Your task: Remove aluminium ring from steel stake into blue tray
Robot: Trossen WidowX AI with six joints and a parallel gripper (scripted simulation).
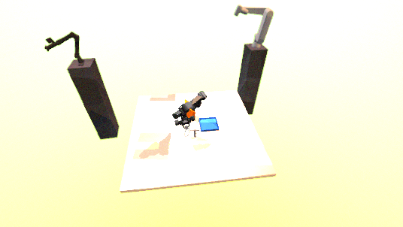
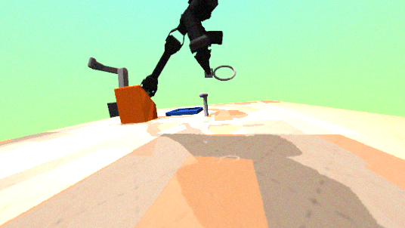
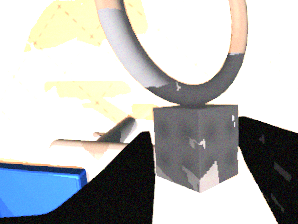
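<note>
My gripper (image 2: 208,72) (image 3: 193,132) is shut on the grey square tab (image 3: 175,137) of the ring. The ring (image 2: 225,79) (image 3: 125,56) hangs in the air, off the stake, sticking out from the fingertips; in the top view it is only a faint outline. The steel stake (image 1: 195,133) (image 2: 205,106) (image 3: 120,131) stands upright on the table, below the held ring in the exterior view, with its cross-bar (image 2: 203,95) (image 3: 87,147) on top. The blue tray (image 1: 209,130) (image 2: 184,112) (image 3: 55,170) lies beside the stake, at the lower left in the wrist view, partly cut off there.
An orange block (image 1: 191,113) (image 2: 130,106) stands near the arm's base. Two dark pillars (image 1: 94,101) (image 1: 253,75) with other arms on top stand beyond the table (image 1: 210,165). Patches of light and shadow cover the table top.
</note>
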